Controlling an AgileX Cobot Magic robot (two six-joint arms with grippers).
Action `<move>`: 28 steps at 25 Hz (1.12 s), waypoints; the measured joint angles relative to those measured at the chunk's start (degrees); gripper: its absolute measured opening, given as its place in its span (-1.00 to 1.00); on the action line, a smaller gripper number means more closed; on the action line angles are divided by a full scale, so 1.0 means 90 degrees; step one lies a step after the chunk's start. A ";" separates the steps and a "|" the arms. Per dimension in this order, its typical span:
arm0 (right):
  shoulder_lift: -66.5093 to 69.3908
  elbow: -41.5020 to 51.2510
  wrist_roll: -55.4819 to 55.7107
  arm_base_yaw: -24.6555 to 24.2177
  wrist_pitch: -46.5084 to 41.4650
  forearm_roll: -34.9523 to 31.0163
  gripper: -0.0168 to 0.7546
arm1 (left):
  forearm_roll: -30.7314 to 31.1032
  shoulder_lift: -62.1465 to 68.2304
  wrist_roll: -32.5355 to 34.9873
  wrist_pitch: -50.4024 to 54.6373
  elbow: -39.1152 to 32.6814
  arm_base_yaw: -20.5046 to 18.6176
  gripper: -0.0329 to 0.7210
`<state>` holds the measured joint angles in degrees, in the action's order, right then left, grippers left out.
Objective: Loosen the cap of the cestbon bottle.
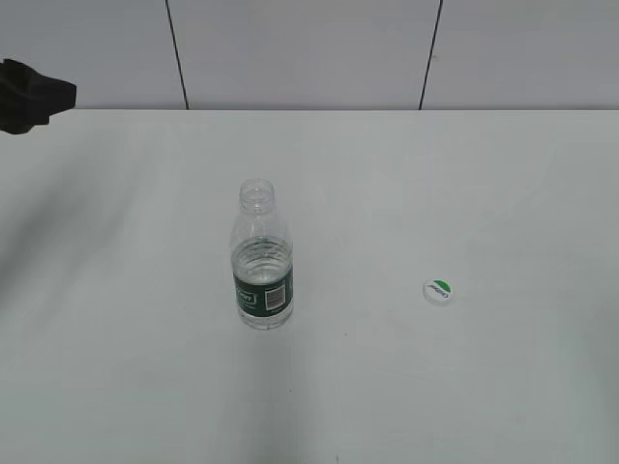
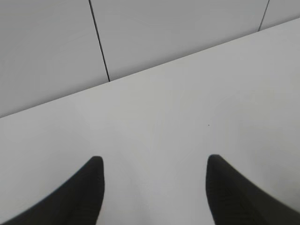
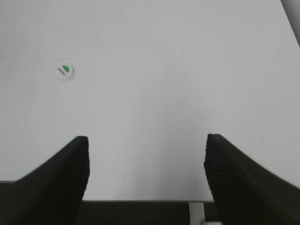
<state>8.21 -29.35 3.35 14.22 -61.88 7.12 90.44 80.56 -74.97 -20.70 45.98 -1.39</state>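
Grippers clear; cestbon bottle upright.

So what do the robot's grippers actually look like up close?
Each gripper, left and right, has two matte black fingers that are broad at the base, taper toward the tips, and have finely ribbed inner faces. No cables or markings show.

My ribbed black fingers look matt; the cestbon bottle is clear glossy plastic, the table smooth matt white.
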 joint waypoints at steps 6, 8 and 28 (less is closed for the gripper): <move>-0.0944 0.0011 0.0416 0.0000 -0.0033 -0.0130 0.58 | 0.0000 0.0000 0.0000 -0.0013 0.0000 0.0000 0.19; -0.0950 0.0033 0.0465 0.0000 -0.0033 -0.0214 0.57 | 0.0000 0.0000 0.0000 -0.0013 0.0000 0.0000 0.19; -0.0950 0.0050 0.0465 0.0000 -0.0040 -0.0235 0.57 | 0.0376 -0.0690 -0.0422 -0.0229 0.0000 0.0000 0.19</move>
<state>-0.34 -28.90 7.53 14.22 -62.23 5.00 93.82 74.35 -78.76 -22.76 45.98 -1.39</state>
